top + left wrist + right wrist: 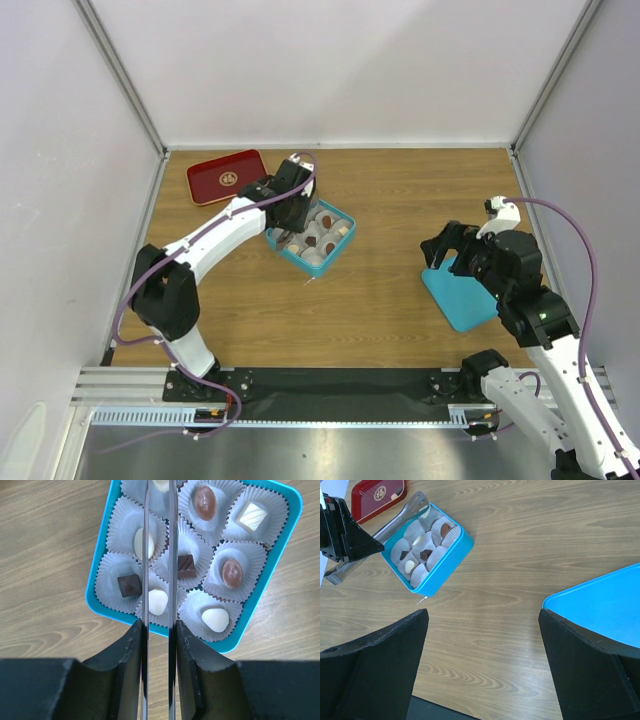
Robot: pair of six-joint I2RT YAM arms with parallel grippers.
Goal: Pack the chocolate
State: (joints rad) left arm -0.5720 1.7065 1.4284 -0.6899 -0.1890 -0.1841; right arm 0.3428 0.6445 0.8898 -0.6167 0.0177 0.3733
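**A:** What sits nearest the arm bases?

**B:** The right gripper (448, 250), at about 4 o'clock from the middle of the table (380, 330). Its fingers are spread wide with nothing between them. It hangs at the 10 o'clock corner of a teal lid (465, 300), which lies flat on the wood.

**A:** And farther out?

**B:** The left gripper (158, 627), just off the table's middle toward 10 o'clock. It is pinching a pair of metal tongs (172, 540). The two blades run close together and almost parallel over the teal box (91, 600). Their tips leave the left wrist view at the top, so I can't tell whether they carry anything.

**A:** Where are the chocolates (186, 566)?

**B:** In the box, one in each white paper cup (112, 575) that shows. In the left wrist view a dark square piece sits in the middle cup.

Around it, by clock position in that view:
- 5 o'clock: a white piece (215, 618)
- 7 o'clock: a white piece (158, 601), between the blades
- 8 o'clock: a dark square (129, 585)
- 3 o'clock: a brown oval (232, 573)
- 10 o'clock: a white oval (139, 542), partly behind a blade
- 1 o'clock: a striped white square (251, 516)
- 12 o'clock: a second brown oval (205, 502)

**A:** Anything beyond the box?

**B:** A red tray (227, 176) with a gold emblem. It lies at 10 o'clock toward the far left corner, apart from the box.
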